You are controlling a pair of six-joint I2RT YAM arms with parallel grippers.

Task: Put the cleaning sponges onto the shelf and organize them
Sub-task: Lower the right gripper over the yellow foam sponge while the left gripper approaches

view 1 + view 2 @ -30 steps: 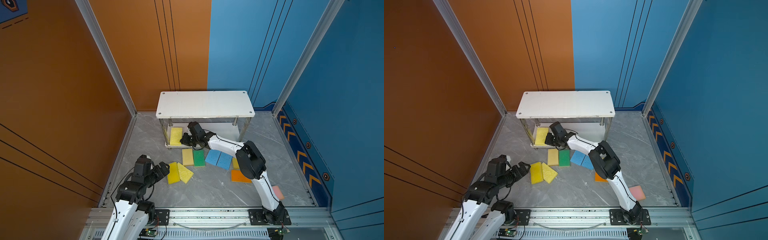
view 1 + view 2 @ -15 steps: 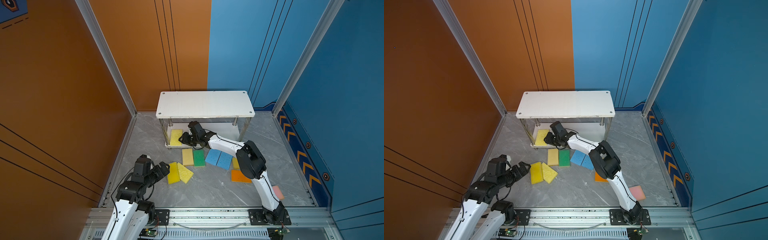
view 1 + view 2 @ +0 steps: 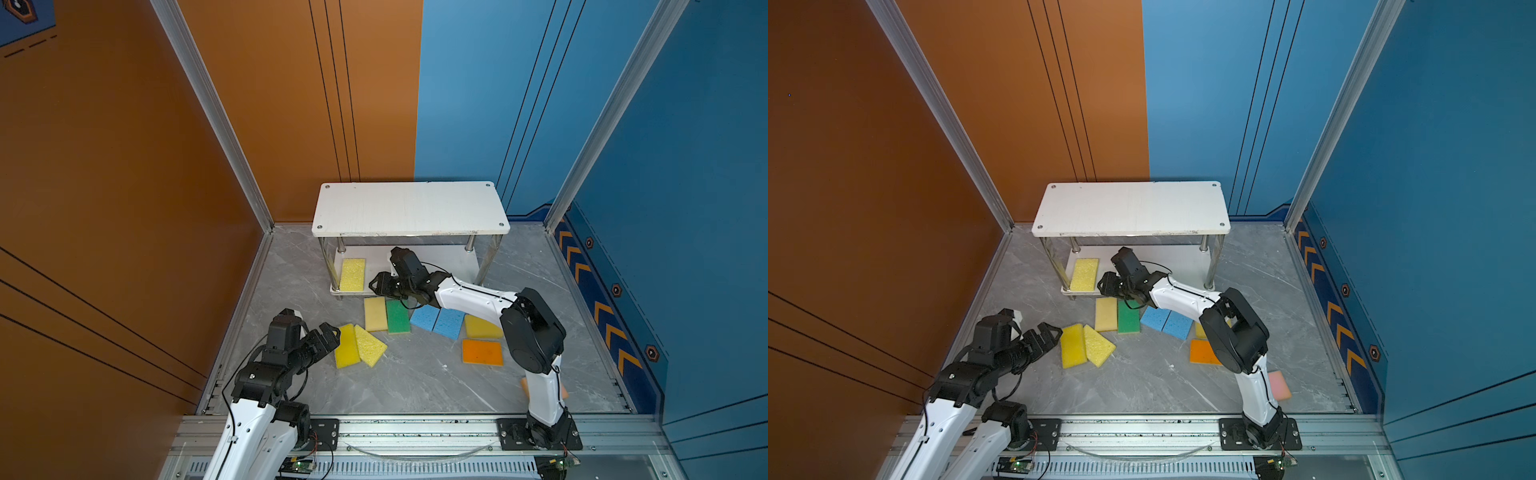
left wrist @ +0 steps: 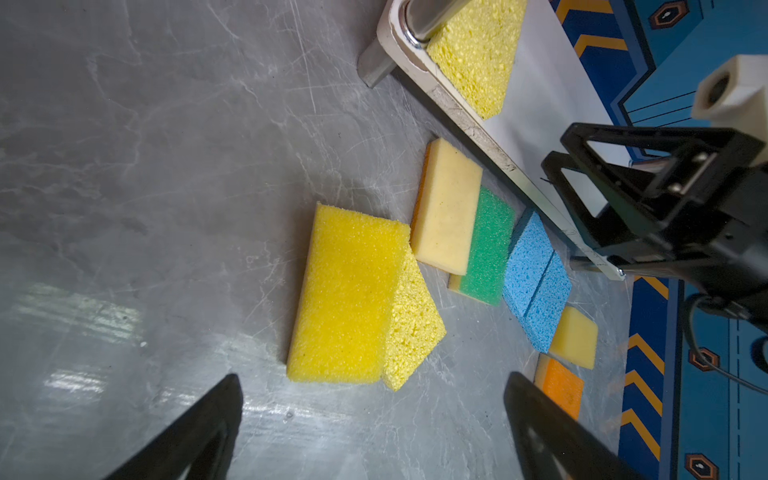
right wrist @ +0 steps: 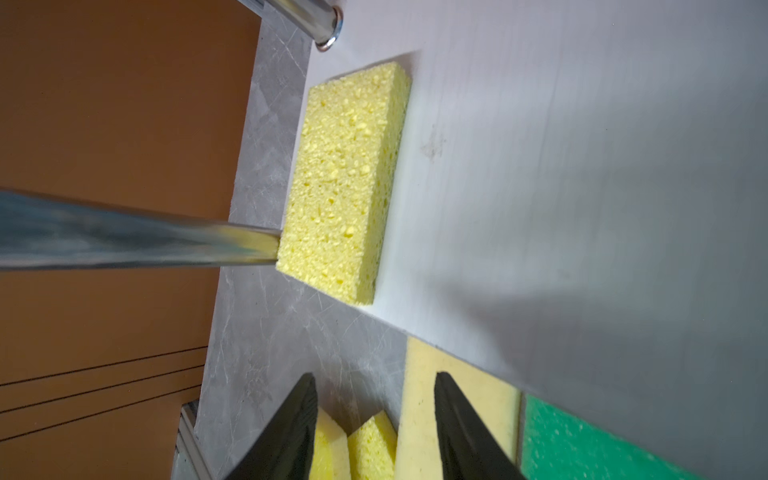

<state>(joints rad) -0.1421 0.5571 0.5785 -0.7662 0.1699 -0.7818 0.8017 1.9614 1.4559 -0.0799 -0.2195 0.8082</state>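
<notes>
One arm (image 3: 469,293) stretches low to the shelf (image 3: 409,208), jaws parted.

This is a robot test booth rather than a home or shop. Orange panels (image 3: 124,166) and blue panels (image 3: 685,208) set in aluminium posts (image 3: 216,116) wall in a grey marble-look floor (image 3: 415,382). Two white robot arms (image 3: 469,293) are bolted to a metal rail (image 3: 415,428) with bare circuit boards (image 3: 299,467).

No words, numbers or brand names could be read anywhere. The only signs were orange chevrons (image 3: 602,309) and small hexagon emblems (image 3: 652,353) along the blue wall's lower band.
</notes>
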